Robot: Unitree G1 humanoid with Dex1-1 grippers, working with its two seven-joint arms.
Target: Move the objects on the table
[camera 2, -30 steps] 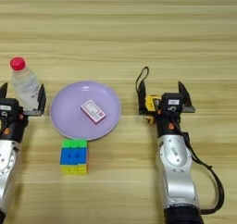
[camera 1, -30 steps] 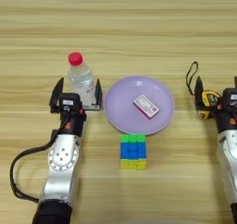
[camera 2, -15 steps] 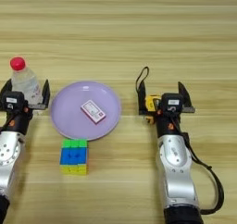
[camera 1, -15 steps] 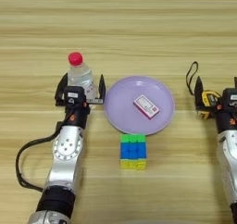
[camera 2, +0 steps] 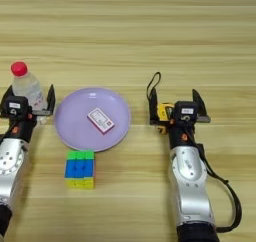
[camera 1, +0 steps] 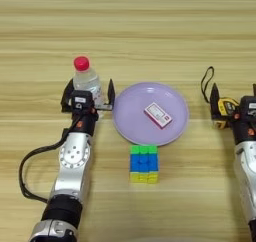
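Note:
A small clear bottle (camera 1: pixel 86 82) with a red cap stands upright at the left of the table (camera 1: pixel 128 31). My left gripper (camera 1: pixel 88 92) is open, one finger on each side of the bottle's lower body. The yellow-black tape measure (camera 2: pixel 163 111) lies at the right, its black strap (camera 2: pixel 152 83) looping away from me. My right gripper (camera 2: pixel 174 104) is open around it, and the tape measure sits close to the gripper's left finger. The multicoloured puzzle cube (camera 1: pixel 144 163) rests in front of the plate, between the two arms.
A lilac round plate (camera 1: pixel 129 117) lies in the middle, its left rim close to my left gripper's right finger. A small red-and-white flat box (camera 1: pixel 158 114) rests on it. A black cable (camera 1: pixel 27 166) loops beside my left forearm.
My left gripper has moved forward and slightly right, so its fingers now straddle the bottle. The bottle, cube, plate and right arm have not moved.

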